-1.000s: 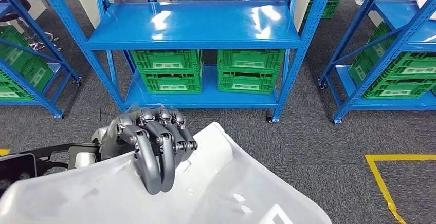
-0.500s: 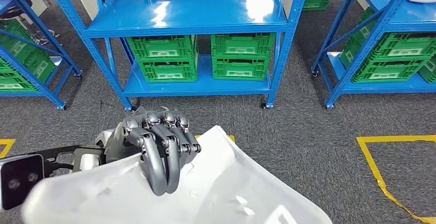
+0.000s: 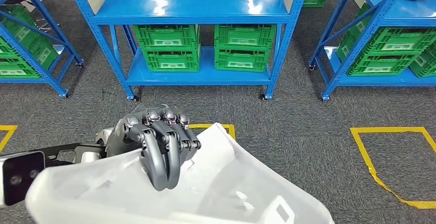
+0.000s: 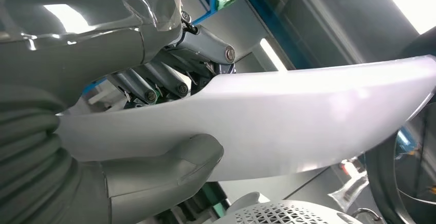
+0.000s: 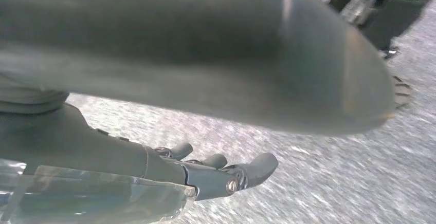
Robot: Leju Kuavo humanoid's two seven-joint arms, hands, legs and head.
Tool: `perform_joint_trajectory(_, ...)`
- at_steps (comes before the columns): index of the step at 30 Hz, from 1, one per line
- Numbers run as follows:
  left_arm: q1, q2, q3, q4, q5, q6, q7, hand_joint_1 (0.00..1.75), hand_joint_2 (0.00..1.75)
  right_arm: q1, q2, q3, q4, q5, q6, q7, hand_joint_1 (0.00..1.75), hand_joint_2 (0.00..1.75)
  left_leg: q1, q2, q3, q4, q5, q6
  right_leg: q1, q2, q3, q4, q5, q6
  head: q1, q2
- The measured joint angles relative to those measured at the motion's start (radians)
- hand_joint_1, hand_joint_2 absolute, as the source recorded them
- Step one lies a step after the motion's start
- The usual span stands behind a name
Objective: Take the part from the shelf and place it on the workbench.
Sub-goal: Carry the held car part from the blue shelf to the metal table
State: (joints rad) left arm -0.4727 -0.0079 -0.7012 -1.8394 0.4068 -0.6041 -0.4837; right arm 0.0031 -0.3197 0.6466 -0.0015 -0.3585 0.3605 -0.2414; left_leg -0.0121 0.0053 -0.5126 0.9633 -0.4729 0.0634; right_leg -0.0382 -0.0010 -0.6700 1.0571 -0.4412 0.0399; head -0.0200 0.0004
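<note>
**Part in the left hand, away from the shelf**

You see the blue shelf across the floor from the white part. Your left hand clamps the part's far left edge. Your right hand hangs below it, fingers apart, empty.

Blue shelf stands on grey carpet floor; top deck bare, lower deck w/ green crates stacked in two side-by-side piles. Yellow tape outlines lie on floor near it. More blue racks w/ green crates either side.
</note>
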Motion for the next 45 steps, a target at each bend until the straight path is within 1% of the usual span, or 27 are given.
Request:
perform_joint_trajectory(2, 0.0, 0.0, -0.001, 0.003, 0.0, 0.0, 0.0, 1.75, 1.75, 0.0, -0.001, 0.0, 0.0, 0.0, 0.0, 0.0, 0.0, 0.0, -0.005, 0.001, -0.03, -0.001, 0.026, 0.007, 0.003, 0.001, -0.032, 0.122, -0.088, -0.012, 0.004, 0.0)
perform_joint_trajectory(3, 0.001, 0.0, -0.002, 0.005, -0.001, 0.0, 0.0, 1.75, 1.75, 0.0, -0.001, 0.0, 0.0, 0.0, 0.001, 0.0, 0.0, 0.0, -0.008, 0.001, -0.047, 0.001, 0.038, 0.008, 0.004, 0.001, -0.041, 0.181, -0.113, -0.01, 0.005, 0.0)
perform_joint_trajectory(5, 0.002, 0.0, -0.004, 0.009, -0.001, -0.001, 0.0, 1.75, 1.75, 0.0, -0.001, 0.0, 0.0, -0.002, 0.006, 0.003, 0.0, 0.0, -0.01, 0.001, -0.082, 0.006, 0.062, 0.007, 0.004, 0.0, -0.022, 0.222, -0.103, 0.01, 0.005, 0.0)
perform_joint_trajectory(7, 0.002, 0.0, -0.007, 0.012, -0.001, -0.002, 0.0, 1.75, 1.75, -0.002, -0.001, 0.0, 0.0, -0.006, 0.009, 0.008, 0.0, 0.0, -0.01, 0.001, -0.118, 0.02, 0.08, 0.002, 0.003, 0.0, 0.063, 0.128, -0.069, 0.026, 0.005, 0.0)
perform_joint_trajectory(9, 0.002, 0.0, -0.01, 0.014, 0.0, -0.003, 0.0, 1.75, 1.75, -0.005, -0.001, 0.0, 0.0, -0.011, 0.009, 0.014, 0.0, 0.0, -0.012, 0.002, -0.147, 0.037, 0.095, -0.006, 0.008, 0.001, 0.157, -0.011, -0.08, 0.019, 0.004, 0.0)
perform_joint_trajectory(11, 0.002, 0.001, -0.013, 0.016, 0.003, -0.005, -0.002, 1.75, 1.75, -0.007, 0.0, 0.0, 0.0, -0.016, 0.009, 0.017, 0.0, 0.0, -0.013, 0.005, -0.159, 0.045, 0.109, -0.016, 0.015, 0.003, 0.185, -0.069, -0.098, 0.004, 0.004, 0.0)
perform_joint_trajectory(13, 0.003, 0.004, -0.015, 0.018, 0.007, -0.008, -0.003, 1.75, 1.75, -0.004, 0.003, 0.0, 0.0, -0.02, 0.011, 0.017, 0.0, 0.0, -0.012, 0.003, -0.167, 0.048, 0.113, -0.026, 0.01, 0.002, 0.171, -0.069, -0.085, -0.011, 0.004, 0.0)
perform_joint_trajectory(15, 0.003, 0.007, -0.015, 0.021, 0.01, -0.011, -0.005, 1.75, 1.75, -0.003, 0.007, 0.0, 0.0, -0.023, 0.013, 0.017, 0.0, 0.0, -0.006, -0.001, -0.185, 0.098, 0.054, -0.042, 0.004, -0.002, 0.156, -0.07, -0.066, -0.027, 0.003, 0.0)
perform_joint_trajectory(17, 0.003, 0.009, -0.015, 0.022, 0.011, -0.013, -0.006, 1.75, 1.75, -0.003, 0.011, 0.0, 0.0, -0.025, 0.014, 0.017, 0.0, 0.0, 0.006, -0.003, -0.21, 0.219, -0.049, -0.06, 0.004, -0.005, 0.136, -0.069, -0.045, -0.033, 0.001, 0.0)
perform_joint_trajectory(18, 0.004, 0.011, -0.015, 0.024, 0.011, -0.014, -0.006, 1.75, 1.75, -0.002, 0.012, 0.0, 0.0, -0.025, 0.015, 0.018, 0.0, 0.0, 0.011, -0.003, -0.219, 0.282, -0.081, -0.066, 0.004, -0.005, 0.124, -0.068, -0.035, -0.032, 0.001, 0.0)
perform_joint_trajectory(20, 0.004, 0.014, -0.015, 0.027, 0.012, -0.018, -0.006, 1.75, 1.75, 0.0, 0.015, 0.0, 0.0, -0.027, 0.015, 0.026, 0.0, 0.0, 0.019, -0.003, -0.2, 0.331, -0.079, -0.071, 0.004, -0.005, 0.1, -0.067, -0.015, -0.027, 0.0, 0.0)
perform_joint_trajectory(21, 0.004, 0.014, -0.015, 0.028, 0.012, -0.019, -0.006, 1.75, 1.75, 0.0, 0.016, 0.0, 0.0, -0.028, 0.013, 0.032, 0.0, 0.0, 0.021, -0.004, -0.164, 0.301, -0.055, -0.07, 0.004, -0.004, 0.089, -0.067, -0.006, -0.025, 0.0, 0.0)
perform_joint_trajectory(23, 0.004, 0.014, -0.015, 0.029, 0.012, -0.021, -0.005, 1.75, 1.75, 0.001, 0.019, 0.0, 0.0, -0.033, 0.006, 0.041, 0.0, 0.0, 0.021, -0.007, -0.055, 0.166, -0.026, -0.062, 0.004, -0.003, 0.073, -0.066, 0.01, -0.017, 0.0, 0.0)
perform_joint_trajectory(24, 0.003, 0.014, -0.015, 0.029, 0.012, -0.021, -0.004, 1.75, 1.75, 0.001, 0.021, 0.0, 0.0, -0.035, 0.002, 0.043, 0.0, 0.0, 0.018, -0.009, -0.007, 0.096, -0.031, -0.057, 0.004, -0.002, 0.069, -0.067, 0.018, -0.011, 0.001, 0.0)
perform_joint_trajectory(26, 0.003, 0.013, -0.015, 0.029, 0.013, -0.021, -0.003, 1.75, 1.75, 0.001, 0.024, 0.0, 0.0, -0.037, -0.002, 0.044, 0.0, 0.0, 0.009, -0.011, 0.034, 0.021, -0.05, -0.046, 0.001, -0.002, 0.06, -0.07, 0.036, 0.006, 0.002, 0.0)
perform_joint_trajectory(28, 0.003, 0.012, -0.015, 0.029, 0.013, -0.021, -0.003, 1.75, 1.75, 0.001, 0.027, 0.0, 0.0, -0.037, -0.003, 0.044, 0.0, 0.0, 0.003, -0.009, 0.027, 0.005, -0.033, -0.031, -0.003, -0.002, 0.053, -0.077, 0.049, 0.02, 0.002, 0.0)
perform_joint_trajectory(29, 0.002, 0.012, -0.015, 0.03, 0.013, -0.021, -0.002, 1.75, 1.75, 0.002, 0.028, 0.0, 0.0, -0.037, -0.002, 0.044, 0.0, 0.0, 0.003, -0.006, 0.021, -0.002, -0.02, -0.021, -0.003, -0.002, 0.046, -0.069, 0.038, 0.019, 0.003, 0.0)
perform_joint_trajectory(31, 0.003, 0.011, -0.015, 0.032, 0.012, -0.019, 0.0, 1.75, 1.75, 0.001, 0.031, 0.001, 0.0, -0.037, 0.0, 0.044, 0.0, 0.0, 0.004, -0.002, 0.001, -0.014, 0.009, -0.004, -0.002, -0.002, 0.017, 0.008, -0.034, 0.004, 0.006, 0.0)
perform_joint_trajectory(33, 0.004, 0.01, -0.017, 0.037, 0.011, -0.018, 0.005, 1.75, 1.75, 0.0, 0.031, 0.002, 0.0, -0.037, 0.004, 0.044, 0.0, 0.0, -0.003, -0.002, -0.03, -0.013, 0.033, 0.003, 0.001, -0.002, -0.02, 0.142, -0.115, -0.004, 0.009, 0.0)
perform_joint_trajectory(34, 0.004, 0.01, -0.018, 0.04, 0.011, -0.018, 0.006, 1.75, 1.75, 0.0, 0.032, 0.002, 0.0, -0.037, 0.008, 0.044, 0.0, 0.0, -0.006, -0.002, -0.048, -0.011, 0.046, 0.005, 0.003, -0.002, -0.027, 0.195, -0.13, 0.0, 0.009, 0.0)
perform_joint_trajectory(35, 0.004, 0.01, -0.02, 0.043, 0.01, -0.017, 0.008, 1.75, 1.75, 0.0, 0.032, 0.003, 0.0, -0.036, 0.013, 0.044, 0.0, 0.0, -0.008, -0.002, -0.065, -0.009, 0.058, 0.005, 0.003, -0.002, -0.02, 0.219, -0.123, 0.009, 0.009, 0.0)
perform_joint_trajectory(36, 0.004, 0.01, -0.021, 0.046, 0.01, -0.016, 0.009, 1.75, 1.75, 0.0, 0.032, 0.005, 0.0, -0.036, 0.017, 0.044, 0.0, 0.0, -0.009, -0.002, -0.084, -0.004, 0.069, 0.004, 0.004, -0.002, 0.004, 0.21, -0.102, 0.02, 0.009, 0.0)
perform_joint_trajectory(38, 0.004, 0.011, -0.022, 0.049, 0.01, -0.015, 0.013, 1.75, 1.75, -0.001, 0.032, 0.006, 0.0, -0.036, 0.022, 0.044, 0.0, 0.0, -0.011, -0.003, -0.118, 0.01, 0.087, 0.0, 0.005, -0.002, 0.099, 0.094, -0.07, 0.03, 0.01, 0.0)
perform_joint_trajectory(40, 0.004, 0.01, -0.024, 0.05, 0.01, -0.013, 0.019, 1.75, 1.75, -0.004, 0.031, 0.007, 0.0, -0.036, 0.02, 0.044, 0.0, 0.0, -0.013, -0.002, -0.143, 0.028, 0.102, -0.009, 0.01, -0.001, 0.186, -0.041, -0.086, 0.017, 0.009, 0.0)
perform_joint_trajectory(41, 0.004, 0.01, -0.025, 0.051, 0.01, -0.011, 0.021, 1.75, 1.75, -0.005, 0.031, 0.007, 0.0, -0.036, 0.019, 0.044, 0.0, 0.0, -0.013, -0.001, -0.15, 0.033, 0.11, -0.014, 0.014, 0.0, 0.204, -0.077, -0.097, 0.009, 0.009, 0.0)
perform_joint_trajectory(43, 0.003, 0.011, -0.027, 0.054, 0.008, -0.009, 0.025, 1.75, 1.75, -0.005, 0.034, 0.009, 0.0, -0.036, 0.018, 0.044, 0.0, 0.0, -0.011, -0.002, -0.157, 0.035, 0.122, -0.025, 0.014, -0.001, 0.193, -0.083, -0.09, -0.006, 0.01, 0.0)
perform_joint_trajectory(45, 0.003, 0.013, -0.029, 0.057, 0.008, -0.008, 0.026, 1.75, 1.75, -0.007, 0.036, 0.011, 0.0, -0.036, 0.018, 0.044, 0.0, 0.0, -0.007, -0.005, -0.171, 0.066, 0.077, -0.04, 0.008, -0.005, 0.177, -0.084, -0.069, -0.024, 0.007, 0.0)
